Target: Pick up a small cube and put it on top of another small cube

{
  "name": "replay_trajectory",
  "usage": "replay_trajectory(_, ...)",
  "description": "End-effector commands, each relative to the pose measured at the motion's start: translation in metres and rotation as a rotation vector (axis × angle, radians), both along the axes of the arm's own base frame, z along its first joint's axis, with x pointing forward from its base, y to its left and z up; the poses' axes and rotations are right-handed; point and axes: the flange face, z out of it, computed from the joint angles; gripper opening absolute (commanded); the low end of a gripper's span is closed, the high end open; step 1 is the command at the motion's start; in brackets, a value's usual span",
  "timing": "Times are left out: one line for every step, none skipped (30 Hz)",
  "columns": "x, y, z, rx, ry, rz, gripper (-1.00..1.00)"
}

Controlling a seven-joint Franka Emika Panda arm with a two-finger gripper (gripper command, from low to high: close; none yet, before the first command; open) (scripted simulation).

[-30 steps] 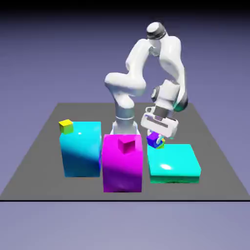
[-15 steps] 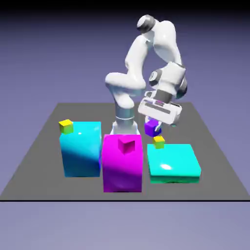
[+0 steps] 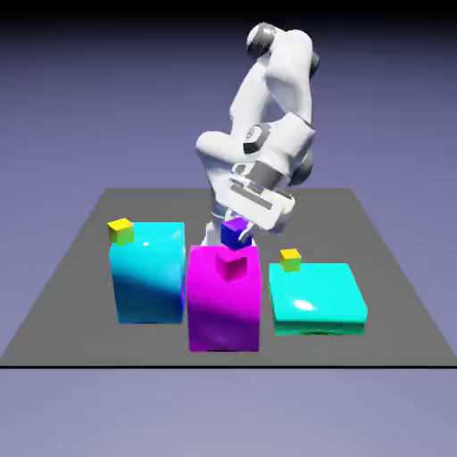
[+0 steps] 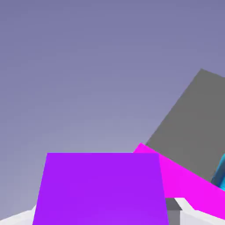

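My gripper (image 3: pixel 237 231) is shut on the tiny blue-violet cube (image 3: pixel 236 233), held in the air just above and a little behind the tiny magenta-pink cube (image 3: pixel 232 264). That magenta cube rests on top of the big magenta block (image 3: pixel 223 303). In the hand view the blue-violet cube (image 4: pixel 101 189) fills the lower middle between my fingers and hides most of them. The big magenta block (image 4: pixel 184 180) shows behind it on the right. The tiny magenta cube is hidden in the hand view.
A big cyan block (image 3: pixel 147 272) with a tiny yellow cube (image 3: pixel 120 231) on its top corner stands at the exterior view's left. A low cyan slab (image 3: pixel 317 299) with another tiny yellow cube (image 3: pixel 289 260) lies on the right. The grey table (image 3: pixel 393 294) runs under all.
My gripper has lifted the blue-violet cube off the cyan slab beside the yellow cube and carried it up and toward the exterior view's left, to above the magenta block.
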Motion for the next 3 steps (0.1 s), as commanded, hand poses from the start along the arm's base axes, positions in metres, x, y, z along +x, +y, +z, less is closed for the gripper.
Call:
replay_trajectory(-0.0001, -0.0001, -0.0001, 0.000, 0.001, -0.001, 1.00)
replay_trajectory(-0.0001, -0.0001, -0.0001, 0.000, 0.001, -0.001, 1.00)
replay_trajectory(-0.0020, 0.0036, 0.0085, -0.005, 0.001, -0.002, 1.00)
